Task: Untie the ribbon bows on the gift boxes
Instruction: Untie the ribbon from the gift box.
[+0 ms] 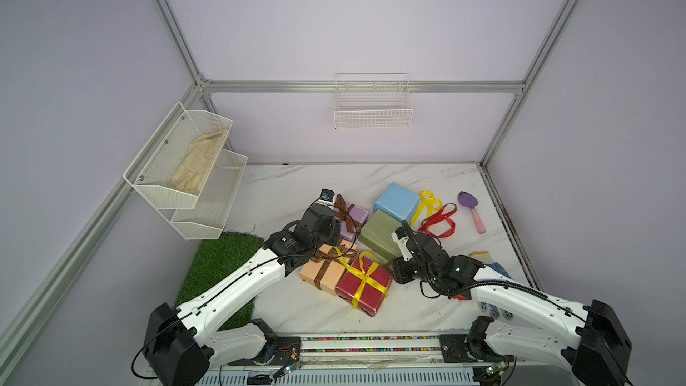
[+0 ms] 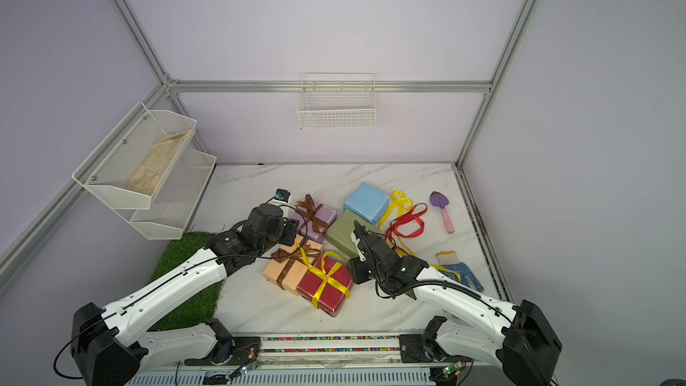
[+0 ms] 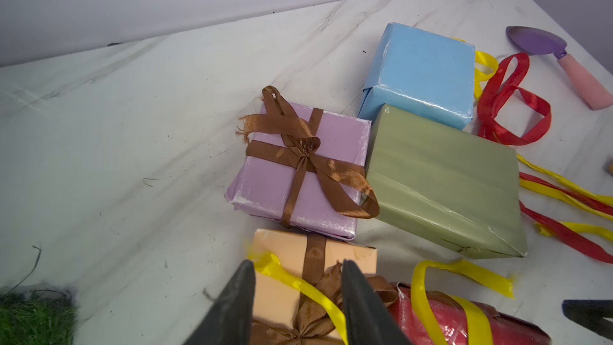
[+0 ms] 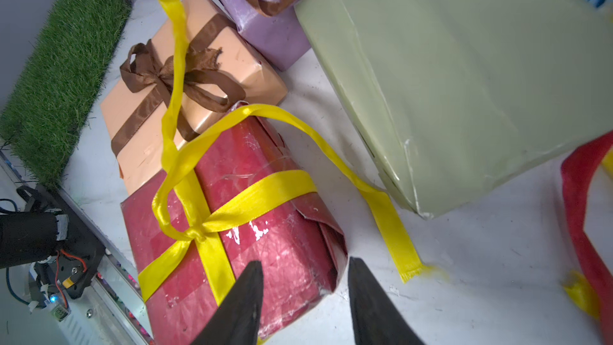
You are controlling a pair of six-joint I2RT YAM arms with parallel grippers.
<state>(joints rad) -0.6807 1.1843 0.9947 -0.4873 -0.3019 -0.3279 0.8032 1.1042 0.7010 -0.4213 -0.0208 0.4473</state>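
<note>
My left gripper (image 3: 298, 263) is open above the peach-orange box (image 3: 282, 293). A yellow ribbon tail (image 3: 298, 285) and that box's brown bow (image 4: 185, 77) lie between its jaws. The tail comes from the yellow ribbon (image 4: 199, 230) knotted on the dark red box (image 4: 265, 227), which keeps one loop. Its other tail lies on the table by the olive green box (image 4: 464, 77). My right gripper (image 4: 306, 260) is open over the red box's right corner, holding nothing. The lilac box (image 3: 272, 180) carries a tied brown bow (image 3: 302, 151). The light blue box (image 1: 396, 202) and the olive box are bare.
Loose red ribbon (image 1: 440, 222) and loose yellow ribbon (image 1: 427, 202) lie right of the boxes. A purple trowel (image 1: 471, 209) and a blue-dotted glove (image 2: 462, 272) are further right. Green turf (image 1: 219, 265) covers the left front. White wire baskets (image 1: 373, 105) (image 1: 185, 165) hang on the walls.
</note>
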